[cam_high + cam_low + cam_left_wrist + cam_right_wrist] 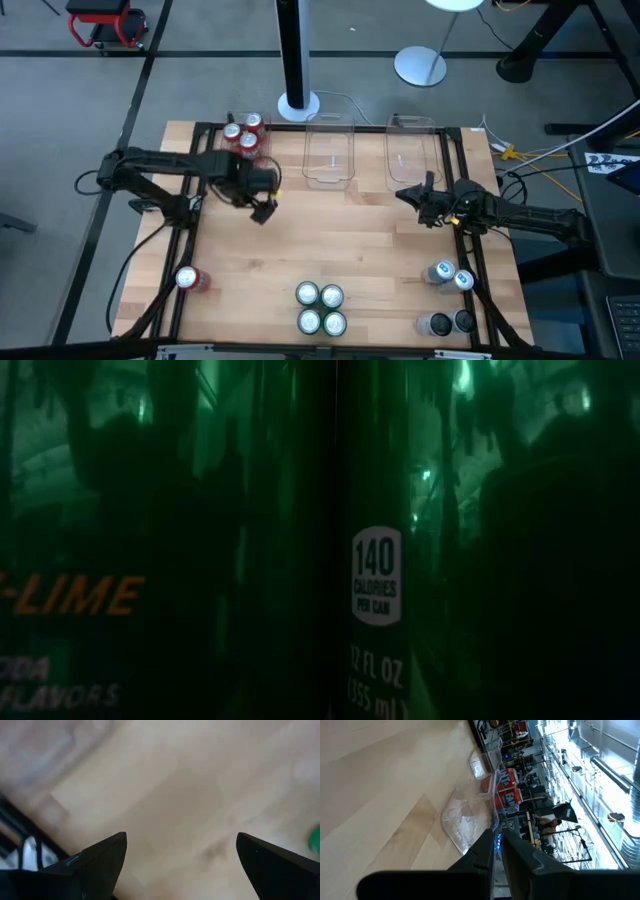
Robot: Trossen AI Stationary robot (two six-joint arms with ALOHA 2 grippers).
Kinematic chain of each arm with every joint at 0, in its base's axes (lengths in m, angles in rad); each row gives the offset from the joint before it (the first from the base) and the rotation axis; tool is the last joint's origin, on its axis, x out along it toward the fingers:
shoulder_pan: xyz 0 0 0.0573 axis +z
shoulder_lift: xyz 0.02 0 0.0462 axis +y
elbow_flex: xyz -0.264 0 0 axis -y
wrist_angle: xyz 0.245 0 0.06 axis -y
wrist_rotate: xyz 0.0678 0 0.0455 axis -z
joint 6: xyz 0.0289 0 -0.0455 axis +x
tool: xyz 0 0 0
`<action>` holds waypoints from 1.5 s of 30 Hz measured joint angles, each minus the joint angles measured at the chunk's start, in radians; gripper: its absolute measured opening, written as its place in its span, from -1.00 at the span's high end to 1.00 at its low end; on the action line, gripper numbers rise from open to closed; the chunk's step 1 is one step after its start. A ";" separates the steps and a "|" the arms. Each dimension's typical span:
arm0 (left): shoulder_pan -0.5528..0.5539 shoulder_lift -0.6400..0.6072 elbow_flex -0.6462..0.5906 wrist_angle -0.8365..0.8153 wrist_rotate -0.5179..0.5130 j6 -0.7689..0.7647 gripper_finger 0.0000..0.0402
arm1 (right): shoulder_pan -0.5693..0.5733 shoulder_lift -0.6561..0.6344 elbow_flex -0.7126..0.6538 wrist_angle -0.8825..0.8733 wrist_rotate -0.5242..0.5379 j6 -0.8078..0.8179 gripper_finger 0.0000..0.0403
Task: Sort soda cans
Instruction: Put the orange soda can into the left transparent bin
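Observation:
My left gripper (262,210) hangs open over bare wood left of the table's middle, its fingers pointing down with nothing between them (180,865). Three red soda cans (243,134) stand in a clear bin at the far left. One more red can (189,279) sits near the front left. Several green cans (320,308) are grouped at the front middle, right up against the low camera (300,560). Blue-silver cans (451,275) and dark cans (448,322) stand at the front right. My right gripper (405,193) (497,847) waits shut at the right side.
Two clear bins (328,152) (415,150) stand at the far edge, middle and right; the right wrist view sees them (470,815). Black frame rails (185,230) run along the table's left and right sides. Bare wood lies between the bins and the front cans.

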 joint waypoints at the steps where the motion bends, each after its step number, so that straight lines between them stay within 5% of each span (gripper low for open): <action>1: -0.035 0.000 0.000 -0.006 0.009 -0.048 -0.80 | 0.000 0.006 0.000 0.000 0.000 0.000 0.82; 15: -0.486 0.000 0.000 -0.039 0.068 -0.655 -0.80 | 0.000 0.024 0.000 0.000 0.000 0.000 0.82; 45: -1.033 0.000 -0.001 -0.092 0.105 -1.436 -0.80 | 0.000 0.024 0.000 0.001 0.000 0.004 0.82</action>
